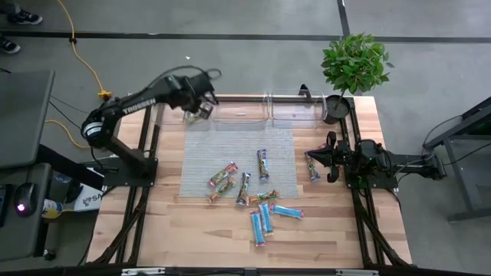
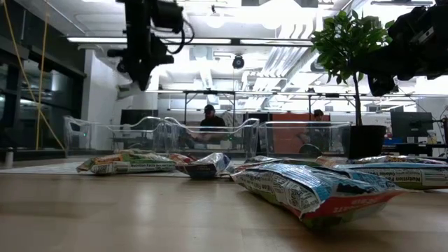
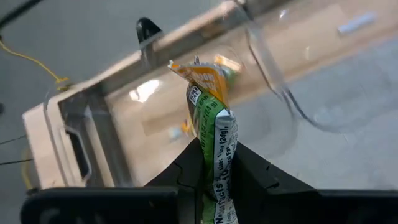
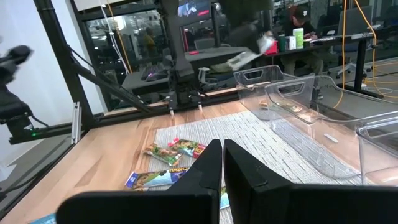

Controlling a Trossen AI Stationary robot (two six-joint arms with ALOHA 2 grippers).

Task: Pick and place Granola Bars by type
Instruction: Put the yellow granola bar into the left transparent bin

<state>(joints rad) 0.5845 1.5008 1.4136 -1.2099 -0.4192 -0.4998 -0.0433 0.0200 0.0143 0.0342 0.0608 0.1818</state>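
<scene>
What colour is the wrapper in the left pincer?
Green, white and orange wrapped granola bar; the left wrist view shows it best.

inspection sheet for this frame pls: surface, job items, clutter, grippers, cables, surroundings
Surface: wooden table with a grey mat in the middle.
Job's things: granola bars loose on the mat and the wood, among them three blue bars; one green-and-tan bar held up over the leftmost clear bin; three clear bins along the far edge.
Clutter: potted plant at the far right corner.
Grippers: left gripper shut on the green-and-tan bar above that bin; right gripper shut, holding nothing, waiting at the right edge.
Cables: yellow cable on the floor, left of the table.
Surroundings: two people seated at desks behind the table.
</scene>
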